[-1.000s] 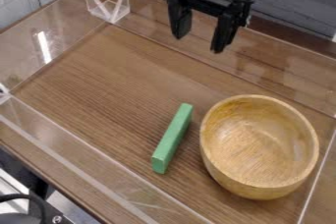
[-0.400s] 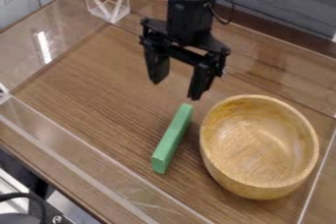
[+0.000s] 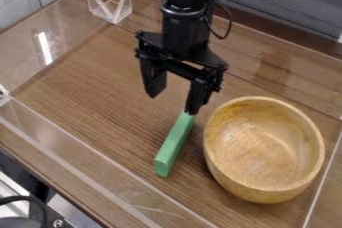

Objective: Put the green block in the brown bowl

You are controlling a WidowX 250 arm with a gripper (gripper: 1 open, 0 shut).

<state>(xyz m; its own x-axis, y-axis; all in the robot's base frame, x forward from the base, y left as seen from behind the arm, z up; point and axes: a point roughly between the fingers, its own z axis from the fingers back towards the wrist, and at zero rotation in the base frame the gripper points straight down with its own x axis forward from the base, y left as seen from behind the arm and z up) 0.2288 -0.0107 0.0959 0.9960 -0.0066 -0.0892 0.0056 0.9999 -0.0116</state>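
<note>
I see the gripper [image 3: 177, 90] pointing straight down over the wooden table [image 3: 94, 97], its two dark fingers [image 3: 155, 78] spread wide with nothing between them. I take the brown bowl [image 3: 263, 147] as my landmark. It sits upright near the right side of the table, empty as far as I can see into it.

The green block [image 3: 174, 142] lies flat on the table just beside the bowl's left rim, close to it but, from my view, not touching. Its long axis runs diagonally: the far end points up toward the gripper, the near end angles away from the bowl toward the front edge.

The gripper hangs above and to the left of the bowl, over the far end of the block. The finger nearer the bowl has its tip just above that far end; I cannot tell whether it touches. The other finger stands farther from the bowl, off the block's side.

A clear plastic wall [image 3: 54, 147] rims the table on the side away from the bowl.
</note>
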